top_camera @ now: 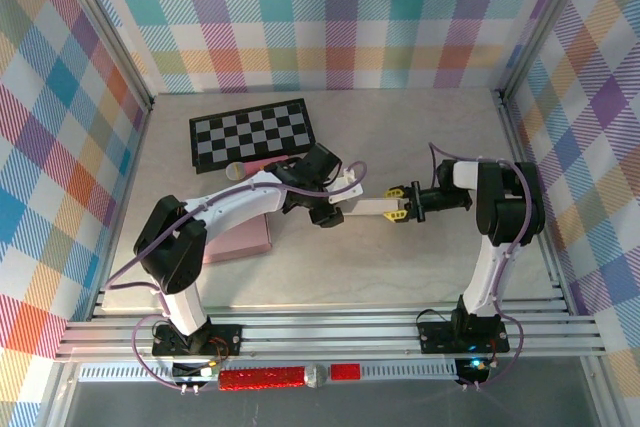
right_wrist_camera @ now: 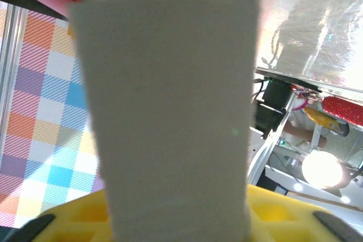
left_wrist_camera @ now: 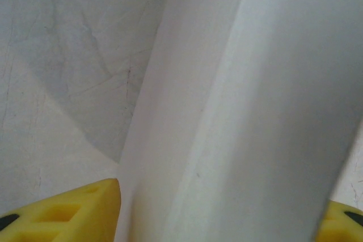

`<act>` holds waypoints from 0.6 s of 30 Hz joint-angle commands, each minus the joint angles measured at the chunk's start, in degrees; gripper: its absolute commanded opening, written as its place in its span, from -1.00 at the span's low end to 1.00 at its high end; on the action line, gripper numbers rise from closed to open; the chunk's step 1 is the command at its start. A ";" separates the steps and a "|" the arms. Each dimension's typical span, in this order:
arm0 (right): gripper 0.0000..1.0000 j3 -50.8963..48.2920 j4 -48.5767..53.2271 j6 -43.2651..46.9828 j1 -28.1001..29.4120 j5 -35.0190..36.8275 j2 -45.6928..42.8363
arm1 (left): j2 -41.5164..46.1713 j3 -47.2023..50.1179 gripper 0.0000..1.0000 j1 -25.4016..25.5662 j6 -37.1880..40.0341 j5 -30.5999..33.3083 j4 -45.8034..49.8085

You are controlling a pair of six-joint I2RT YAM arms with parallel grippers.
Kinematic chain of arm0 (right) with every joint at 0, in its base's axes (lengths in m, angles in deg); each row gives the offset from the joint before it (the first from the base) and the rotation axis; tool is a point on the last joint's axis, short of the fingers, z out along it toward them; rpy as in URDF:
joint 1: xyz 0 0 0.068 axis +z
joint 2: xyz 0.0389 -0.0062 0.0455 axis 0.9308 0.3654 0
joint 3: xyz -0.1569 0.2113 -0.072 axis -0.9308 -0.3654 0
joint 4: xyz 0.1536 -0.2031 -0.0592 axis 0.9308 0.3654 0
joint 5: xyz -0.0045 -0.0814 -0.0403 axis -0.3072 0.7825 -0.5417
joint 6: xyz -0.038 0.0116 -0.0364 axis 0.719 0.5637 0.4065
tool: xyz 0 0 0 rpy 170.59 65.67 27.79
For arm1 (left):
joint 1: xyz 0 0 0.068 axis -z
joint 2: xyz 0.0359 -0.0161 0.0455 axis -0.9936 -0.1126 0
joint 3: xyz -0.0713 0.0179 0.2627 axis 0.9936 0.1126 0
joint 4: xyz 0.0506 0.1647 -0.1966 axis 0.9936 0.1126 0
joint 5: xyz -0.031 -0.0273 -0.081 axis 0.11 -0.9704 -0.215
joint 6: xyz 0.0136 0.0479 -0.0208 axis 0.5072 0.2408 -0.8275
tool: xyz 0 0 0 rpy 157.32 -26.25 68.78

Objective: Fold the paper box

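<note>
Close against my left wrist lens stands the paper box (left_wrist_camera: 255, 111), its white panels creased lengthwise and running up out of view. My left end effector (left_wrist_camera: 224, 219) is part open, with a yellow finger at either side edge of the box; I cannot tell whether they press it. My right end effector (top_camera: 398, 203) is also part open. A grey flap rises between its yellow fingers (right_wrist_camera: 283, 213), and again I cannot tell if it is gripped. From above, the box lies mid-surface with its long axis running left to right between both end effectors, the right end a little nearer my bases. The chessboard (top_camera: 250, 134) sits at the far left and a pink pad (top_camera: 240, 237) under my left arm. Bare surface (top_camera: 400, 137) lies open beyond the box, and more on its near side, out to the metal frame (top_camera: 330, 332).
</note>
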State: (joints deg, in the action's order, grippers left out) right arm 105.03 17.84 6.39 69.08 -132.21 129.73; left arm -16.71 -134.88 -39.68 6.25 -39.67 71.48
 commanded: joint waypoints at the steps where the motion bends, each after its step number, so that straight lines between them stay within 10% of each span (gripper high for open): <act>1: -0.09 -0.29 1.29 -1.12 -0.69 3.60 -0.29 | -0.93 -2.22 0.09 -0.20 -0.09 -1.77 0.15; 18: 0.32 5.83 2.93 -3.22 -3.39 24.47 -17.13 | -6.32 -8.92 -0.08 -3.56 -4.77 -9.74 8.14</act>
State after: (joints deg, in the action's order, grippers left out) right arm 109.05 20.22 4.24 66.19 -113.74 115.48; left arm -22.17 -142.83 -42.43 2.69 -46.78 76.24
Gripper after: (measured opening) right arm 0.659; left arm 0.463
